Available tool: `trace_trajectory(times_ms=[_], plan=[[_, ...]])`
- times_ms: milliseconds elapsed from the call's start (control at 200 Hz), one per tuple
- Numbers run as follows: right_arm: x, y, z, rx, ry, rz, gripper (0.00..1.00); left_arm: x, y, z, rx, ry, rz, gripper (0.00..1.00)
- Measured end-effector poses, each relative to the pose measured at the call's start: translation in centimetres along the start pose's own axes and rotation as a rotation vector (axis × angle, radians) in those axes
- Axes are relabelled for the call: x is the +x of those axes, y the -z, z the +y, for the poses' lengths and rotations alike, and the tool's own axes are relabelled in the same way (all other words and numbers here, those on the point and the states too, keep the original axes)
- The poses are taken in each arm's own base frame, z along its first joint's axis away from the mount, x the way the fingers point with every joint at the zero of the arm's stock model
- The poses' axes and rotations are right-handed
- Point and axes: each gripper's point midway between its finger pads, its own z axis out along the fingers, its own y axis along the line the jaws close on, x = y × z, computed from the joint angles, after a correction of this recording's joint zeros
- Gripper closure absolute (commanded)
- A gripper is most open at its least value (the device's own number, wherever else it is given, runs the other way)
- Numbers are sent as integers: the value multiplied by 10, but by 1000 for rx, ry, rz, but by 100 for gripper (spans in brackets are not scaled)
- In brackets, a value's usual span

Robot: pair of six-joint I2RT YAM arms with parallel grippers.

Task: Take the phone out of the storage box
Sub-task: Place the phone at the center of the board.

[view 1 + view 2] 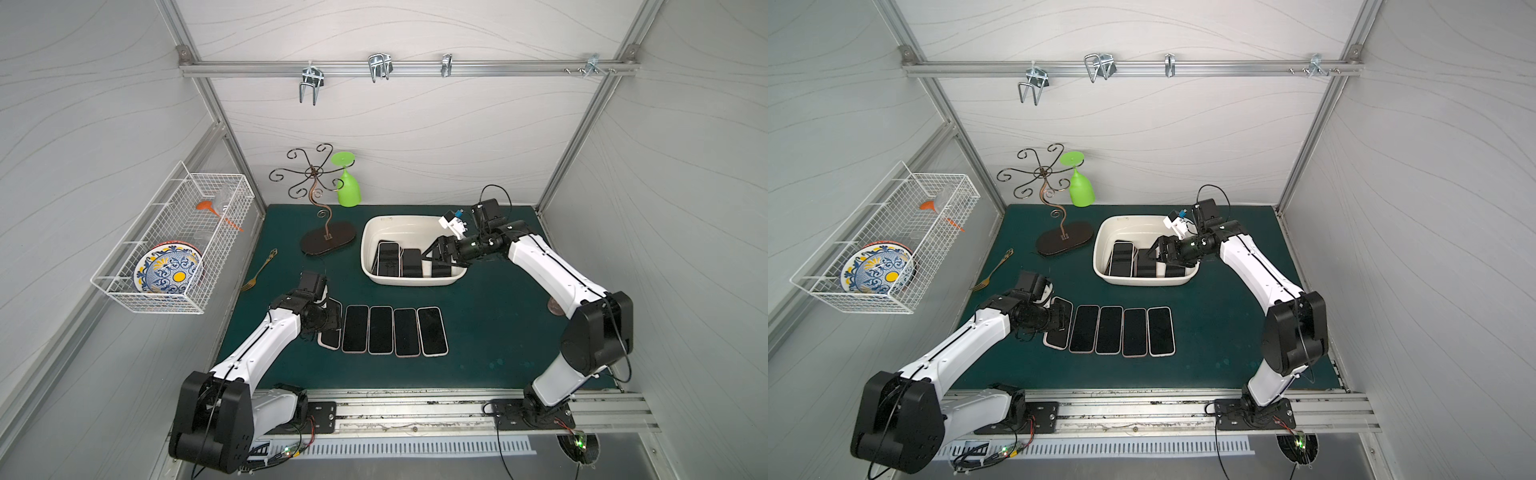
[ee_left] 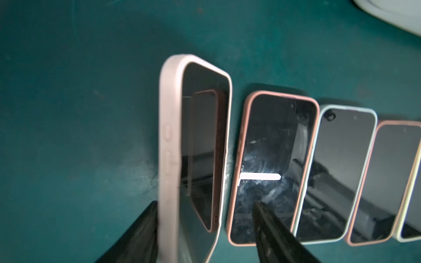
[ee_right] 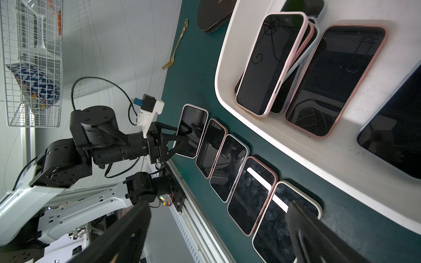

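Left gripper (image 2: 206,202): jaws parted, straddling tilted pink-cased phone (image 2: 196,136), leftmost in near row of phones (image 1: 395,330). Right gripper (image 1: 434,255): jaws wide, over right side of storage box (image 1: 409,282).

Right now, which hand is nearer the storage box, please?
Right. The right hand reaches over the storage box; the left hand is apart from it, at the row of phones.

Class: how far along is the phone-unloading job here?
Done: four phones lie flat in a row on the mat. In hand: the left gripper, jaws apart, straddles a fifth, tilted phone beside them. Left: several phones in the storage box, under the open right gripper.
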Motion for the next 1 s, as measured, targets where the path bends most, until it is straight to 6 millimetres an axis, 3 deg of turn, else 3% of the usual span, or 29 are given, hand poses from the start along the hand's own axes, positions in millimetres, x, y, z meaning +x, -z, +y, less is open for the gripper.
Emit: trace_trajectory(times_ms=[335, 525, 715, 1001], plan=[[3, -3, -4, 2, -7, 7, 1, 1, -22, 26, -87, 85, 117, 25], [8, -9, -11, 6, -24, 23, 1, -10, -21, 33, -126, 94, 102, 14], [8, -10, -13, 6, -24, 22, 1, -23, -16, 44, -147, 140, 71, 13], [8, -11, -14, 6, -21, 19, 1, -19, -33, 42, -122, 184, 162, 9]])
